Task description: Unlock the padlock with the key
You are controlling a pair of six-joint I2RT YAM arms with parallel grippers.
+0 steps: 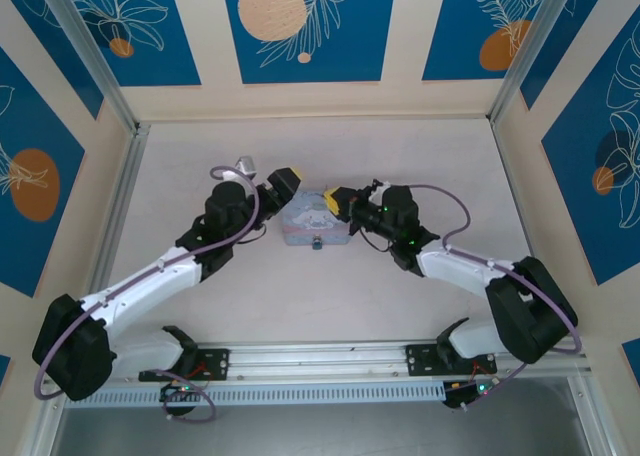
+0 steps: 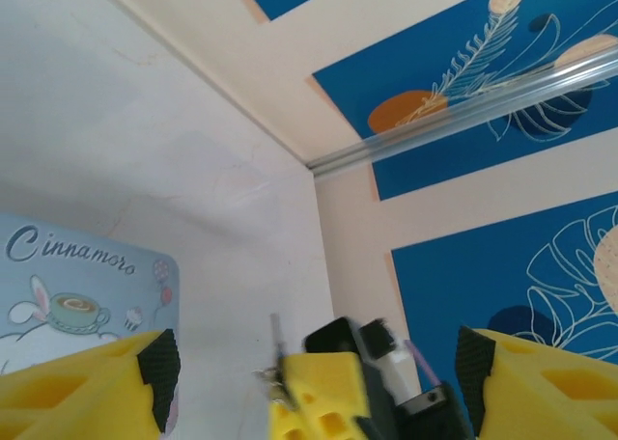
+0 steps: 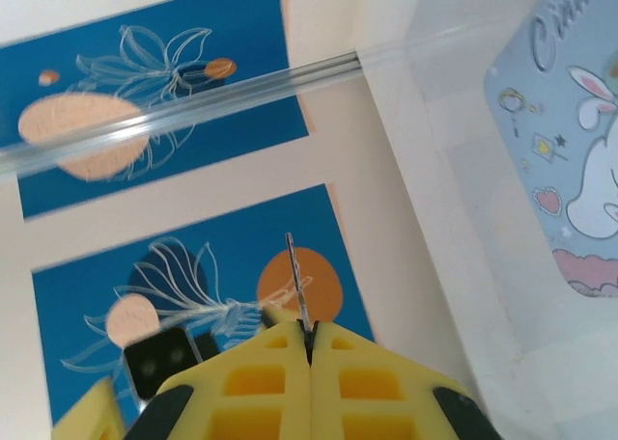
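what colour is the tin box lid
Pale blue tin box, printed with a white cartoon bunny and script lettering; clearest in the right wrist view.

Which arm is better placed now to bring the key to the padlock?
The right. The right gripper is shut on the key, whose thin blade sticks out between its jaws. The left gripper stands open and holds nothing. The padlock sits at the near side of the tin.

The thin metal key (image 3: 294, 271) is mostly hidden between the pads of the right end effector (image 3: 309, 342) (a slim tip pokes out). Beside it, the pale blue cartoon-printed tin box (image 3: 570, 160) is cropped. The tiny dark metal padlock (image 1: 316, 243) is too small to read.
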